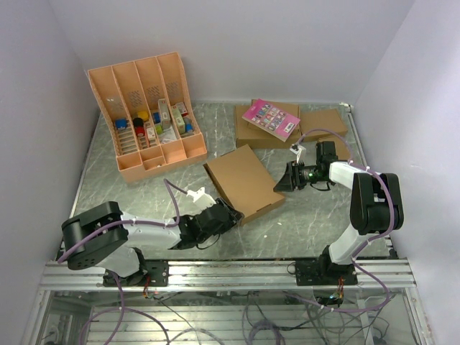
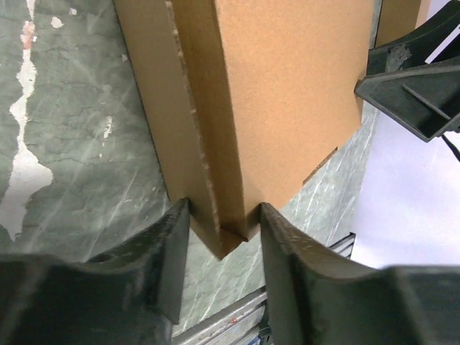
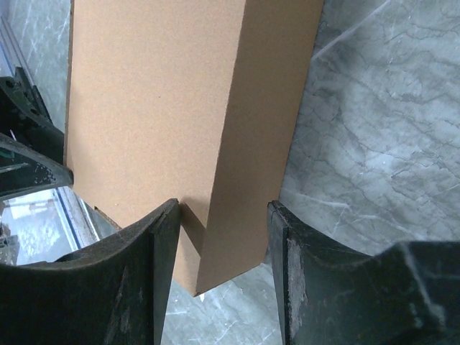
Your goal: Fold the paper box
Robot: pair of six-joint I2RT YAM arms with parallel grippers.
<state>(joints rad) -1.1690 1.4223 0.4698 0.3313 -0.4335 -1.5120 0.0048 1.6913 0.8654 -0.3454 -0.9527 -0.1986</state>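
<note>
The left arm (image 1: 144, 231) and right arm (image 1: 375, 203) share black joints, pale grey-white shells and looping lilac cables (image 1: 172, 195). The left tool (image 2: 223, 215) and right tool (image 3: 223, 210) have scuffed matte-black fingers (image 2: 162, 277).

The paper box (image 1: 244, 183) is lying about mid-table (image 1: 316, 215), between the two arms. The left gripper (image 1: 226, 214) is straddling its near-left corner, and the right gripper (image 1: 282, 180) is straddling its right corner (in both wrist views the fingers are touching the cardboard on either side). The compartment tray (image 1: 162, 159) is sitting back-left, with small items in its nearer compartments. Back-right, behind the right gripper, two flat boxes (image 1: 251, 135) are lying side by side, with a card (image 1: 271, 118) resting on the left one.
</note>
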